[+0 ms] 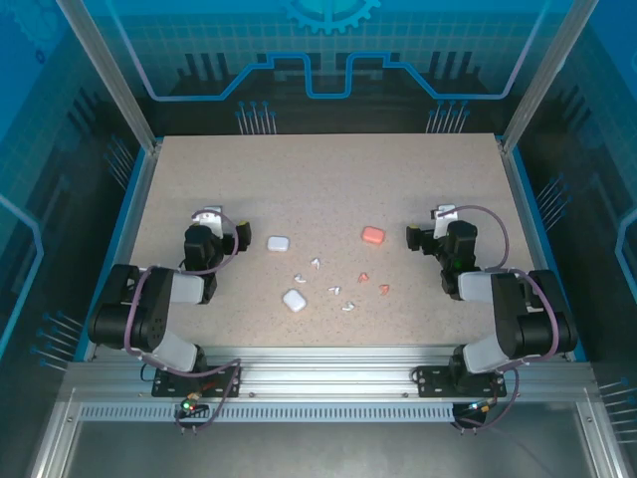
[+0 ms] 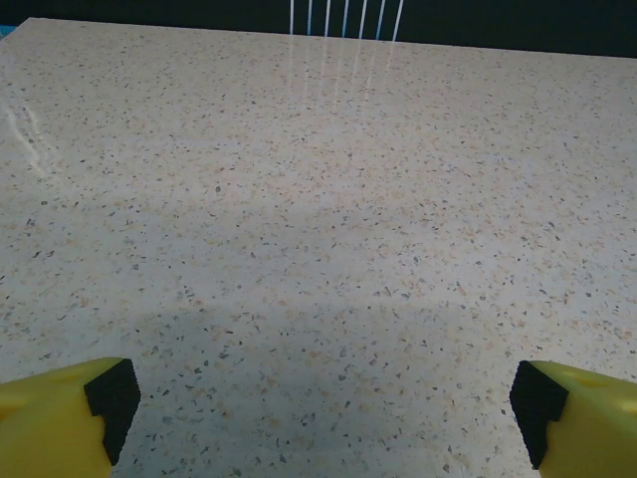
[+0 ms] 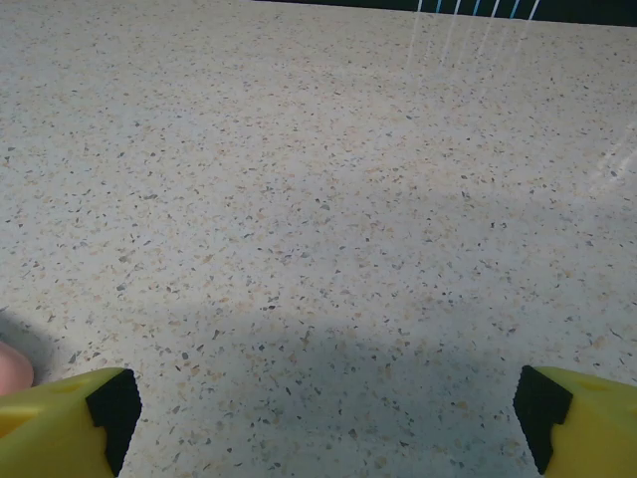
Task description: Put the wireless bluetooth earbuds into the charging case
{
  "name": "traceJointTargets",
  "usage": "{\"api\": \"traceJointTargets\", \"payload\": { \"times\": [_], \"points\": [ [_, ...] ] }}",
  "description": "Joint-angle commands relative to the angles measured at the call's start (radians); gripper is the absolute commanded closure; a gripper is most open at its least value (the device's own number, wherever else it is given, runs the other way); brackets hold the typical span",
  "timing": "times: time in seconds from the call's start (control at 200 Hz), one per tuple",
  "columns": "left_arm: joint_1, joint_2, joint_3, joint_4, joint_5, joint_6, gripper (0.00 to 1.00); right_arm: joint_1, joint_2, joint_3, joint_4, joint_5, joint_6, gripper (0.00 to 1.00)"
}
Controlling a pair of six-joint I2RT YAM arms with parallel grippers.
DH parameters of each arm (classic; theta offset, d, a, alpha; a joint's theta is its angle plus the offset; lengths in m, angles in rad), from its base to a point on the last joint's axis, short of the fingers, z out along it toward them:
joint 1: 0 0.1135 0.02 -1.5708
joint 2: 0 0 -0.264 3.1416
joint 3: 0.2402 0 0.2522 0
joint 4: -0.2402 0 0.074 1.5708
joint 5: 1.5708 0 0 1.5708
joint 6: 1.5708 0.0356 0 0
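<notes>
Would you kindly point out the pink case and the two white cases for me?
pink case [image 1: 372, 235], top external view, centre of its top.
rear white case [image 1: 278, 242], top external view, centre of its top.
front white case [image 1: 294, 300], top external view, centre of its top.

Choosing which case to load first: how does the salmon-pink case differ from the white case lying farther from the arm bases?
Colour: the pink case is salmon, the far white case is white.
Side: the pink case lies right of centre, the far white case left of centre.
Neighbours: pink earbuds lie nearest the pink case, white earbuds nearest the far white case.
Shared: both rest on the table, ungripped.
</notes>
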Motion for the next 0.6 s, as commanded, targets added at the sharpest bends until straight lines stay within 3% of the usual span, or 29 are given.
{"api": "traceJointTargets", "payload": {
  "times": [0.0, 0.595],
  "points": [
    [0.004, 0.014, 0.023, 0.02, 0.023, 0.028, 0.01, 0.015, 0.013, 0.022, 0.044, 0.01, -0.015, 0.0],
    [0.012, 0.013, 0.027, 0.012, 0.032, 0.02, 0.01, 0.015, 0.013, 0.021, 0.042, 0.01, -0.014, 0.0]
  ]
}}
